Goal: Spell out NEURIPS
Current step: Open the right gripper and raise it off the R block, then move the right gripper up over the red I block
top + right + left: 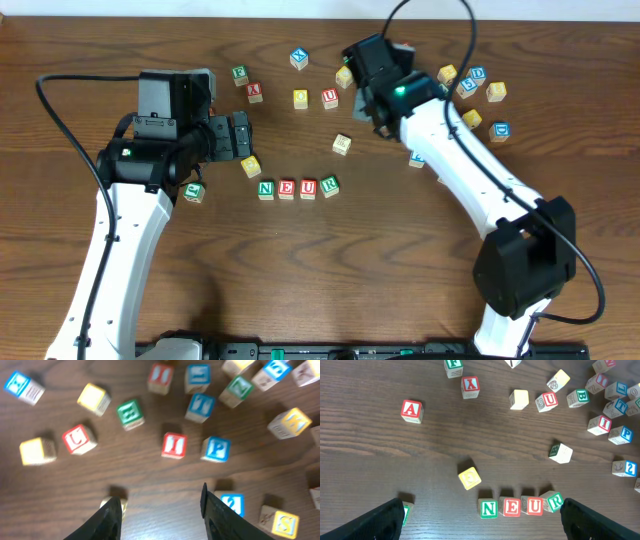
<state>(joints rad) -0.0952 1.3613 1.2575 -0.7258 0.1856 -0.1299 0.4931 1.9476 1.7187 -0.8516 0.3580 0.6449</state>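
While four letters already stand in line, three are not placed yet. Row (297, 188) on the table (330, 270) reads N (488, 508), E (511, 507), U (534, 506), R (553, 501), blocks side by side, R turned slightly askew at the end. Wood past the row's R end is bare, probably so that I, P, S can follow.

Step in hand, my read: fetch the I. Red I block (174, 445) and blue P block (216, 449) stand near each other, not touching, in the loose scatter past the row's R end and farther from the robot than the row. Overhead, the right arm covers them. Yellow block (285, 524) in the same scatter looks like S; letter small, not certain.

Right fingers (102, 522) are apart with nothing between them, over that scatter with the I block ahead of the gap. Lined up for a grab, I'd guess; no contact. Left fingers (375, 522) are spread wide, empty, near the row's N end on its far side, likely out of the way because the needed letters lie by the other arm.

Spare red U block (79, 439) and A block (412, 411) lie beyond the row too, not needed. Risk: neighbours crowd the I, so a finger could nudge the P.
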